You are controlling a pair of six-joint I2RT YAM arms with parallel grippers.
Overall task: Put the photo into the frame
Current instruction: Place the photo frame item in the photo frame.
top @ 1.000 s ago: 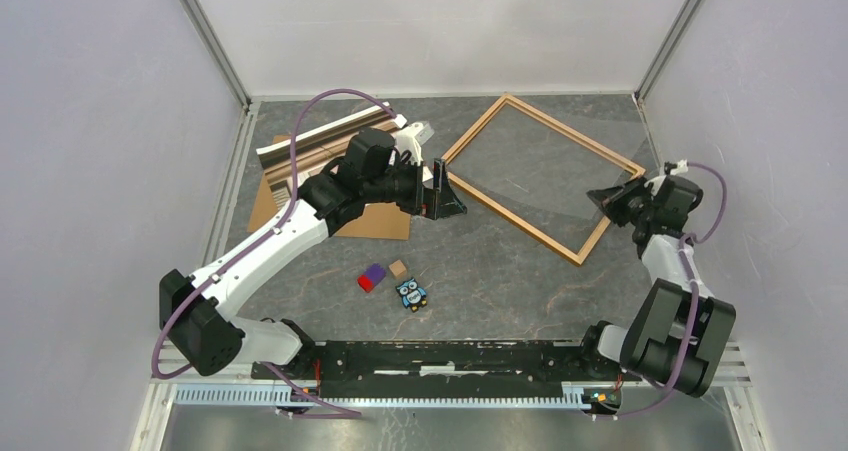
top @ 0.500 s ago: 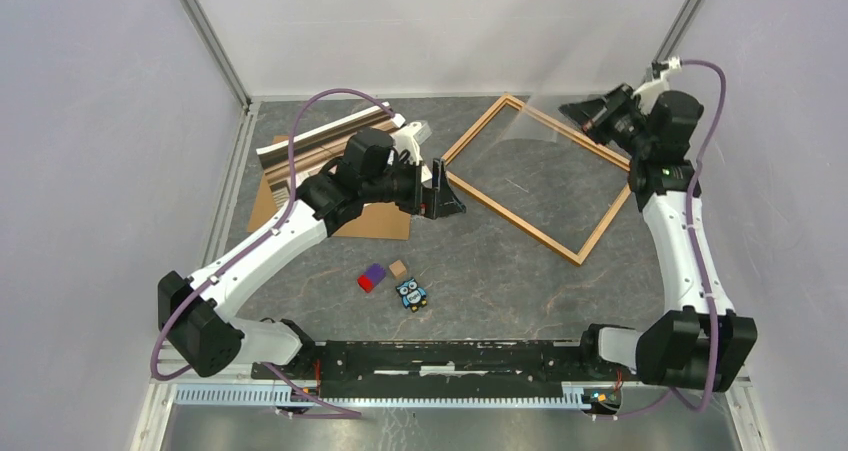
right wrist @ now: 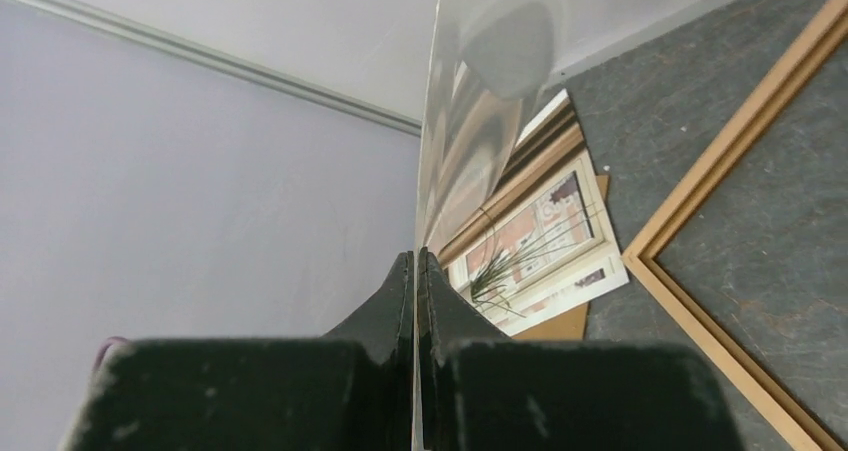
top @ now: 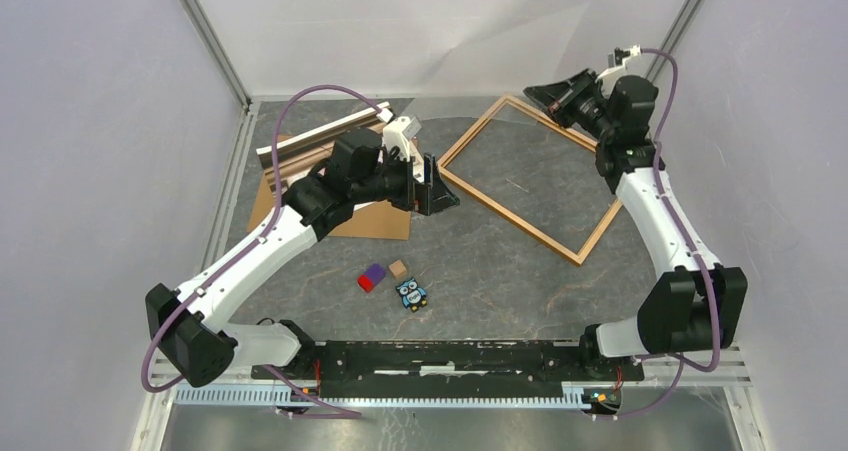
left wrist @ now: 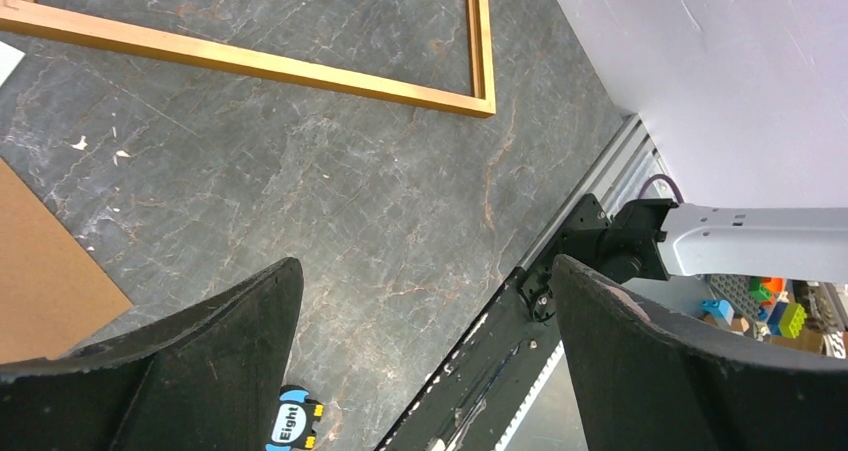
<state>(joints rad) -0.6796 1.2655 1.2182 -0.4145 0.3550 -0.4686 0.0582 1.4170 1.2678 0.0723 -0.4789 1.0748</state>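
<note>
Dark marbled tabletop (top: 500, 261), enclosed by pale lilac walls (top: 100, 121), viewed from above and from both wrists.

The frame (top: 510, 212) is laid flat at the far right of centre, with bare stone showing through its opening. The photo (top: 305, 143) is placed well apart from it at the far left, resting picture side up on the cardboard backing board (top: 380, 221); it has not yet been put into the frame.

The right gripper (top: 535, 93) is raised at the far right corner, its jaws pressed together on the edge of the clear sheet (right wrist: 490, 81). The sheet is held upright above the table, presumably so that the frame's opening is left unobstructed.

The left gripper (top: 437, 181) is spread to its full width and nothing is held in it. It is poised between the board and the frame's nearest corner, probably in readiness for the photo.

In the overhead view the photo is partly hidden by the left arm and the sheet is barely discernible. In the right wrist view the pinch and the printed plant are shown plainly. Only the left wrist view confirms the bare gap between the left fingers (left wrist: 200, 371).
</note>
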